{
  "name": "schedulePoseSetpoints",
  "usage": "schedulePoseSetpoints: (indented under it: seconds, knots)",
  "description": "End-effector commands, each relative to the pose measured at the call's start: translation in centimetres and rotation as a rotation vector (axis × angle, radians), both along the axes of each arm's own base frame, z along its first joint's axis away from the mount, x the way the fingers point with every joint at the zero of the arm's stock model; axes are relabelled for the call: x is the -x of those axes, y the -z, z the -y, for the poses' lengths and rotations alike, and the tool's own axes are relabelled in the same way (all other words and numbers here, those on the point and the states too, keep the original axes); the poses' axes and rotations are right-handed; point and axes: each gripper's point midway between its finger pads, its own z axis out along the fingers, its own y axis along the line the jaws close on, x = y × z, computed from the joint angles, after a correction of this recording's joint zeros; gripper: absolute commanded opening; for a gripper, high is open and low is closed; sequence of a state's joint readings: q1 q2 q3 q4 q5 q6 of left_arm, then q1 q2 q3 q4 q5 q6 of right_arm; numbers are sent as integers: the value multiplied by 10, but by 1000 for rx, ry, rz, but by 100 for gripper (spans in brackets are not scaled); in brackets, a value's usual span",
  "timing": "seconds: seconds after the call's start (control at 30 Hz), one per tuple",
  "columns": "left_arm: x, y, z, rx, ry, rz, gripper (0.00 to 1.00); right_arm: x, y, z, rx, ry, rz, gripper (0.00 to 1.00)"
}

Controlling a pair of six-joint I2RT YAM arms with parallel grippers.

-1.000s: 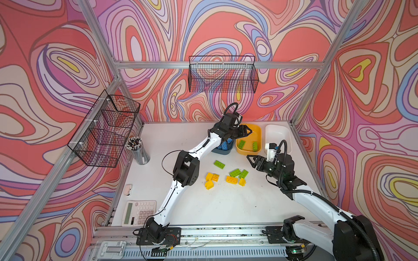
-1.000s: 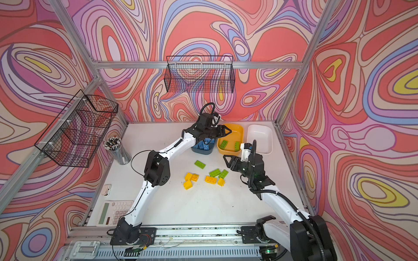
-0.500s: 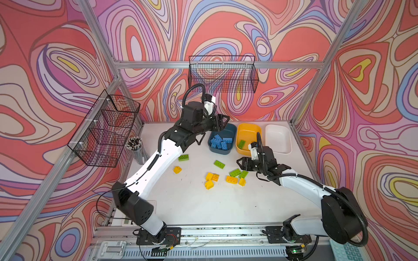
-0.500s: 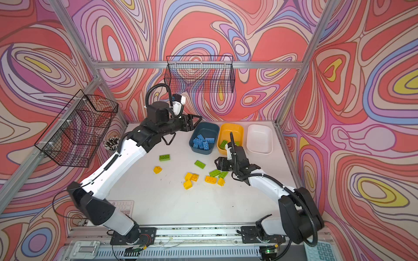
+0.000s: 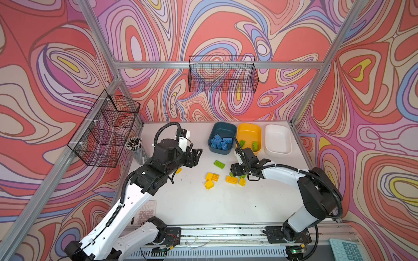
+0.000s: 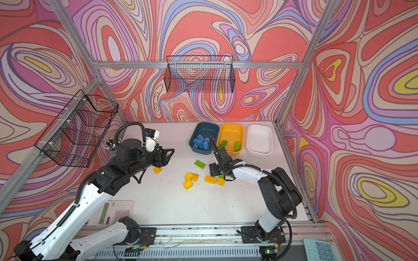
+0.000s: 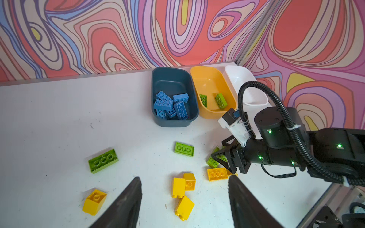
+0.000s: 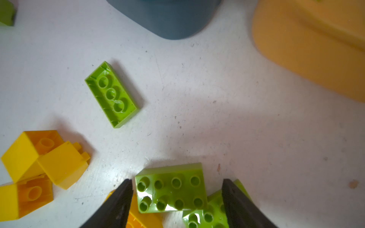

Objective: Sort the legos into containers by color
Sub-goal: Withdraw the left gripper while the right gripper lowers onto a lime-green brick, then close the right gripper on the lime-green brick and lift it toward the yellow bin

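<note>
Here, right gripper (image 8: 176,180), jaws apart, straddles a lime green brick (image 8: 169,189), likely bound for yellow-orange tub (image 8: 316,49); left gripper (image 7: 184,177) gapes empty.

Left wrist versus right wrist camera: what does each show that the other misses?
Only left wrist: the white tub, blue bricks in the teal tub, two green bricks in the yellow-orange tub, and the right arm. Only right wrist: a studs-up green brick close up, framed between the right gripper's open jaws. Both: the upside-down green brick, the yellow brick cluster, and the teal and yellow-orange tubs' outer walls.
</note>
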State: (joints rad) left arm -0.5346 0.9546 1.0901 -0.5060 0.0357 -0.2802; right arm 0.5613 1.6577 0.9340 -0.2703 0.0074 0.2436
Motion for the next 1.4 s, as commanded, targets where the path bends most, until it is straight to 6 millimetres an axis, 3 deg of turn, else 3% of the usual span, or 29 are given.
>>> schedulePoseSetpoints:
  seconds: [0.0,0.4,0.97,1.3,1.37]
  knots:
    - [5,25,-19,-89,-49,-35,70,0,6,-1,87,-27,1,76]
    - [6,45,-22,-126,-46,-58,70,9,24,-5,161,-39,-37,75]
    - [9,44,-24,-126,-46,-55,70,13,36,-11,203,-51,-62,74]
    - [10,44,-25,-130,-46,-52,70,5,13,-15,185,-14,-19,58]
    - [11,43,-26,-131,-48,-50,70,2,-4,-21,141,-19,10,58]
